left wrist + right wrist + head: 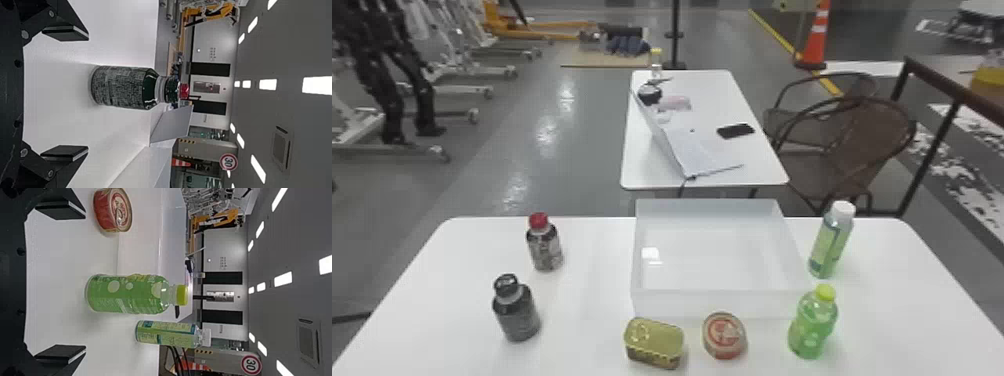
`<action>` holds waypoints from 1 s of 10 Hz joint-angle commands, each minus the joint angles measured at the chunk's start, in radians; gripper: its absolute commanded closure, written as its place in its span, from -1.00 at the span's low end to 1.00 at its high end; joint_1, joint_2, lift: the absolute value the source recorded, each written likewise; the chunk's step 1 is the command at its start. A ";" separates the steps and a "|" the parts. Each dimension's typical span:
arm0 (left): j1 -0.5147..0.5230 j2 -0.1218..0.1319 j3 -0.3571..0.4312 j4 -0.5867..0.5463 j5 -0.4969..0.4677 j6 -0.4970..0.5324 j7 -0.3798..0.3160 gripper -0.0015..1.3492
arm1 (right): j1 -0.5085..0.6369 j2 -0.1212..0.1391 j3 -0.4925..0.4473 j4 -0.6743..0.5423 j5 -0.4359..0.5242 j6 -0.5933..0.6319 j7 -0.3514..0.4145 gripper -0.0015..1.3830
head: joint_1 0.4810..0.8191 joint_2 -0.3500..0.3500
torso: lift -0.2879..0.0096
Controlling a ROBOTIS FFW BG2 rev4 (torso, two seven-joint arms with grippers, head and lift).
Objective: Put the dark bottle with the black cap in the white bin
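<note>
Closest in the head view is a gold rounded-rectangle tin with a pull ring, lying flat near the front edge of the white table. Just beside it, toward the robot's right, sits a red-sided round tin, and both are just in front of the white bin.

The dark bottle with the black cap stands upright on the table, left of the bin and outside it. Its long axis runs vertically, base on the tabletop, black cap pointing up. A red-capped bottle stands behind it, upright too.

The left gripper has its two flat fingers spread wide, well apart. The dark bottle is straight ahead of them, lined up with the gap between, its body well past the fingertips and touching neither.

The right gripper also has its fingers wide apart, facing a green bottle with a lime cap. That bottle stands upright at the bin's right, and a white-capped green bottle stands behind it, near the bin's right side.
</note>
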 commanded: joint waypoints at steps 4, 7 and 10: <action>-0.008 -0.003 -0.006 0.007 -0.003 0.008 0.000 -0.59 | 0.000 0.000 0.002 0.000 0.000 0.000 0.000 -0.86 | -0.60 0.00 | 0.26; -0.066 -0.003 -0.013 0.050 -0.021 0.014 0.000 -0.59 | 0.000 0.000 0.002 0.003 -0.002 0.000 0.000 -0.86 | -0.60 0.00 | 0.26; -0.167 -0.003 -0.023 0.137 -0.048 0.000 0.000 -0.59 | -0.003 0.000 0.003 0.003 -0.003 0.000 0.000 -0.86 | -0.60 0.00 | 0.26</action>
